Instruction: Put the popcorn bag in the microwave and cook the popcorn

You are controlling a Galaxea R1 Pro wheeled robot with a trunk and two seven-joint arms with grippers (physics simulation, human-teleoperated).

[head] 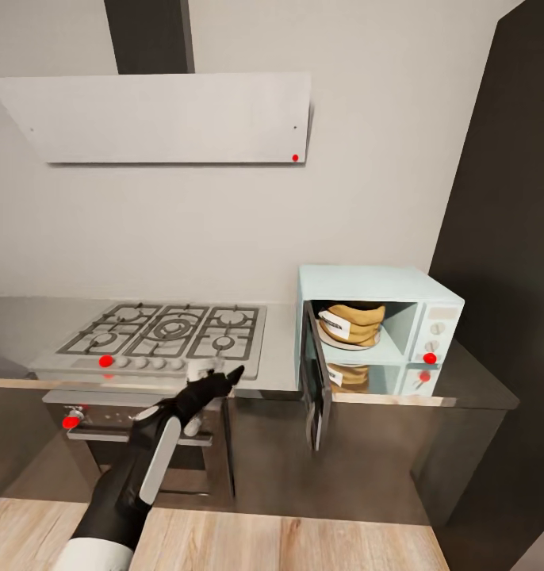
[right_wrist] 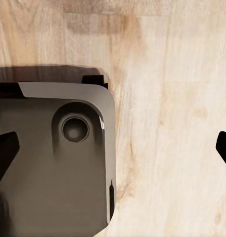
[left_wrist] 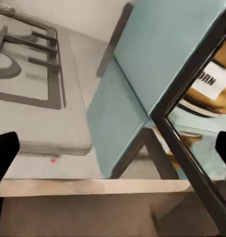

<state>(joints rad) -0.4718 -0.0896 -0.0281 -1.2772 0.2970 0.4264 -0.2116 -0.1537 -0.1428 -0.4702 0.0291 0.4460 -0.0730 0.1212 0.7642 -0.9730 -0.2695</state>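
Observation:
The pale mint-blue microwave (head: 383,285) stands on the grey countertop (head: 281,341) with its dark glass door (head: 316,388) swung open toward me. The tan popcorn bag (head: 355,321) sits inside it on a white plate, label facing out; its kernels are too small to make out. My left gripper (head: 224,369) is open and empty, hovering over the counter's front edge between hob and door. In the left wrist view the left gripper (left_wrist: 117,143) faces the microwave (left_wrist: 162,44), with the popcorn bag (left_wrist: 216,84) seen past the door frame. My right gripper (right_wrist: 115,148) is open and empty, pointing down at the floor.
A steel gas hob (head: 169,333) lies left of the microwave, over a steel oven (head: 145,444) with red-marked knobs. A range hood (head: 161,119) hangs above. A tall dark cabinet (head: 510,238) closes the right side. Wooden floor (head: 304,547) lies in front.

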